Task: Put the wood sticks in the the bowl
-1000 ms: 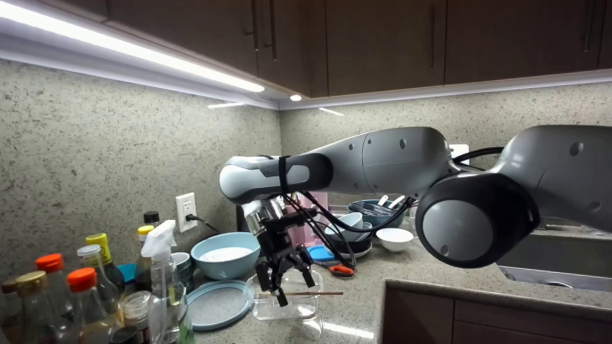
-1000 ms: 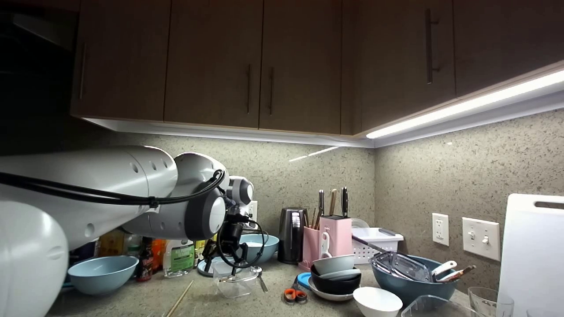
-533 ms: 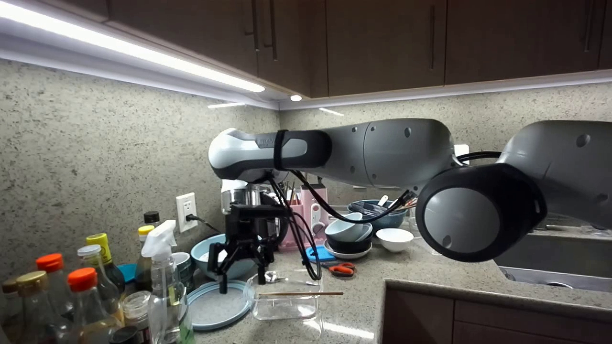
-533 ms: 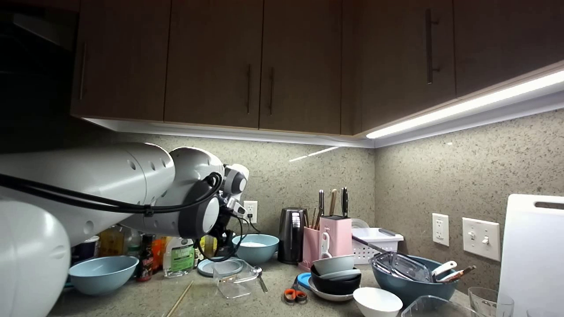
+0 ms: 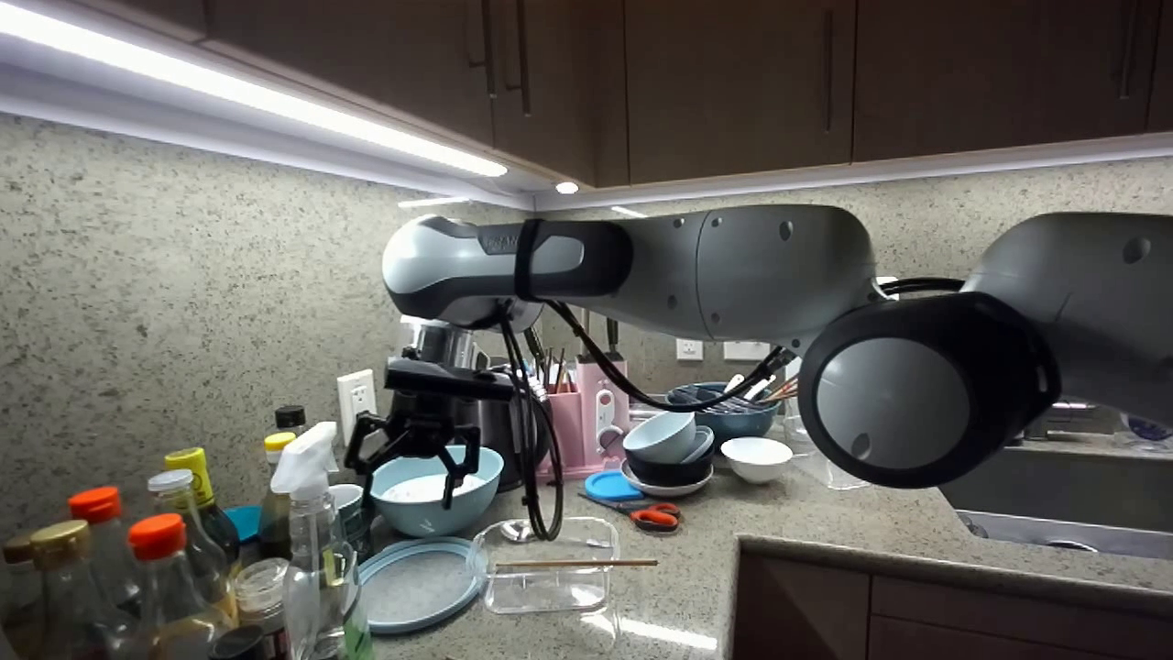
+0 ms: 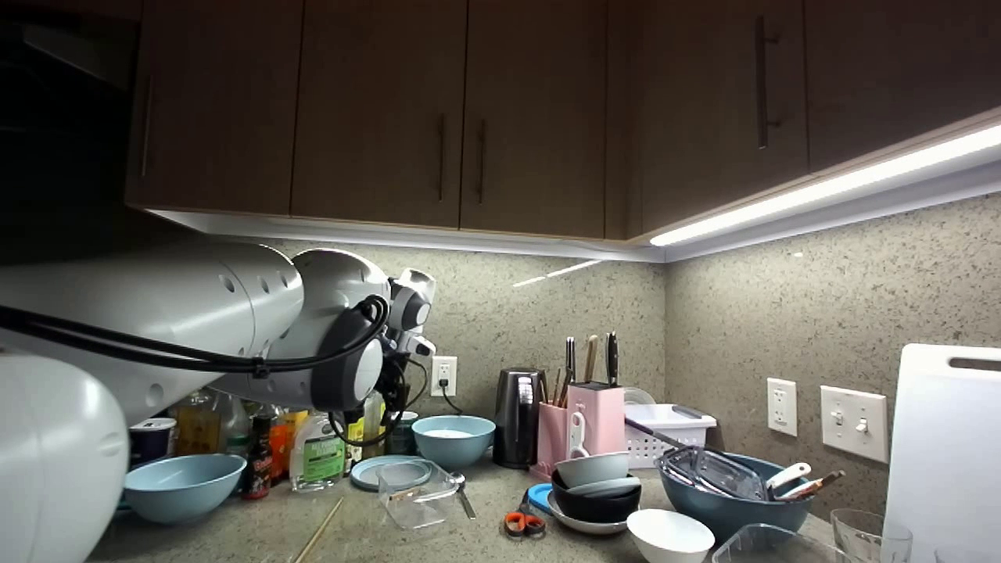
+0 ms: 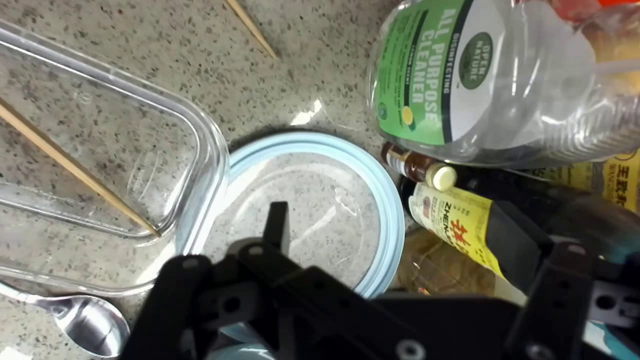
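One pale wood stick (image 5: 577,563) lies across a clear container; it also shows in the wrist view (image 7: 75,165). I cannot tell if it rests in the container or on its rim. Another stick (image 6: 321,532) lies on the counter, its end visible in the wrist view (image 7: 252,30). The light-blue bowl (image 5: 435,513) with a pale inside stands by the wall, also seen in an exterior view (image 6: 453,446). My gripper (image 5: 408,486) is open and empty, raised above the counter. In the wrist view its fingers (image 7: 395,232) are wide apart over the plate's edge and some bottles.
The clear container (image 5: 545,600) and flat light-blue plate (image 5: 422,587) lie side by side. A spray bottle (image 5: 316,550) and several sauce bottles crowd one side. A second light-blue bowl (image 6: 184,489), orange scissors (image 6: 524,524), a spoon (image 7: 92,325) and a small white bowl (image 5: 757,458) also stand around.
My open gripper has risen from above the clear container and moved left in an exterior view, toward the bottles and the bowl. The sticks and the bowl have not moved.
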`<state>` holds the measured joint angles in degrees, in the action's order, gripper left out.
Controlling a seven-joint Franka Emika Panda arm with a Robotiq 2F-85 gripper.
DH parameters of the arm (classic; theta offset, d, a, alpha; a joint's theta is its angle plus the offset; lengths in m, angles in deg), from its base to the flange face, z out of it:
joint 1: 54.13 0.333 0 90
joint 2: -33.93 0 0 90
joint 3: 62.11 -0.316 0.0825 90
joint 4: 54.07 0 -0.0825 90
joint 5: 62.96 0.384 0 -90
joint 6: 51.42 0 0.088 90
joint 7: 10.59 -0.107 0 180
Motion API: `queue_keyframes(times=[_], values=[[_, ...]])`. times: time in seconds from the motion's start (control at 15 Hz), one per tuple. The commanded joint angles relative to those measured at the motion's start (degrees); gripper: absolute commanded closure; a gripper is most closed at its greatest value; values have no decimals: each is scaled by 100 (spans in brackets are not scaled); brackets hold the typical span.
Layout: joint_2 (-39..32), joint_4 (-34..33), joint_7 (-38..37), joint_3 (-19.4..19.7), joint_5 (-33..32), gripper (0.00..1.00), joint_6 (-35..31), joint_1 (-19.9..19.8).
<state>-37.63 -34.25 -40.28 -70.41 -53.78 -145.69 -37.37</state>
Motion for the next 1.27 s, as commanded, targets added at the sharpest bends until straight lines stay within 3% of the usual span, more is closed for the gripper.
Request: queue_keyframes(times=[0.0, 0.33, 0.6, 0.67, 1.2], values=[[89, 139, -21, 32, 33, 0, -78, -10], [82, 281, -68, -33, 131, 0, 111, -68], [-130, 183, -201, -64, 262, 0, -555, -142], [-16, 271, -42, -12, 158, 0, -309, -94], [-42, 270, -42, -3, 155, 0, -361, -87]])
